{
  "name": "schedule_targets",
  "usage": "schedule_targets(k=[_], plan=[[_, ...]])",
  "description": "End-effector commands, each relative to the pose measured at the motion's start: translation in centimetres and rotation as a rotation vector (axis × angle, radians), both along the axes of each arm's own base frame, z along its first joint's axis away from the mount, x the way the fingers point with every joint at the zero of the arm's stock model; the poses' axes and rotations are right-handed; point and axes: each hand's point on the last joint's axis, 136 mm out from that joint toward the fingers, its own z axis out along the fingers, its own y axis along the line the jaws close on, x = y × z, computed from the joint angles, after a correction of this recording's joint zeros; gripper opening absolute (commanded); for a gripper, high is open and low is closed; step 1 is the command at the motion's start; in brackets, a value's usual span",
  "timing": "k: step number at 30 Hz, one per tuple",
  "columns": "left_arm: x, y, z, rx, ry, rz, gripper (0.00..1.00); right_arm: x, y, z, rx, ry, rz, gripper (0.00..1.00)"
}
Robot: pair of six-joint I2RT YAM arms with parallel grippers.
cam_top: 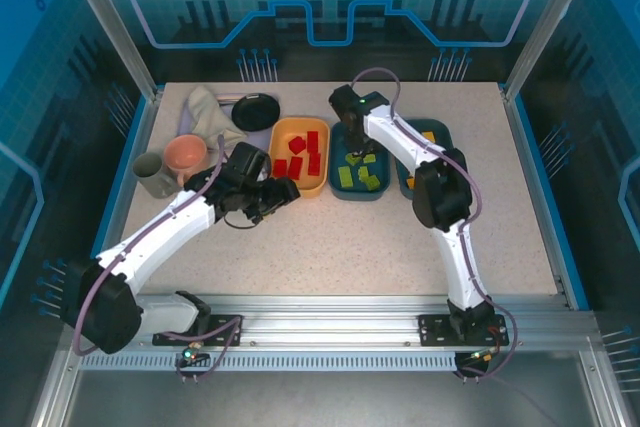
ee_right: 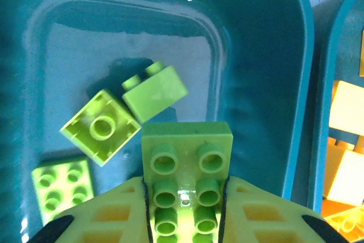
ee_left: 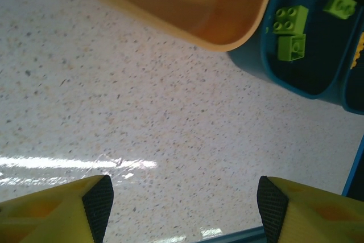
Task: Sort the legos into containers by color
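One green lego (ee_right: 186, 139) within right hand (ee_right: 185, 190).

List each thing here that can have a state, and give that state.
Left gripper, jaws open, empty, above bare table.
Right gripper, jaws shut on green lego, over middle tray.
Orange tray, holds red legos.
Middle tray, holds loose green legos.
Right tray, holds yellow-orange legos.
Cloth, crumpled.
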Motion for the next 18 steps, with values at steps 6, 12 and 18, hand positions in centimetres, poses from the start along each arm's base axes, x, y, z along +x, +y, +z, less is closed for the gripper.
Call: schedule_targets(k=[6,12,18], plan=[[1.8,-0.9,1.5,0.001,-0.047,-0.014,0.71,0.4,-2.0,-2.0,-0.046,0.067,-0.050,0.37],[2.0,-0.6,2.1,0.025,-0.054,-0.018,0.71,0.7,-1.4,-0.4,-0.009,0.035,-0.052,0.58],[2.3,1.2,5.0,0.092,-0.120,0.010,0.99,0.7,-0.6,7.4,0.084,-0.125,-0.020,0.65]])
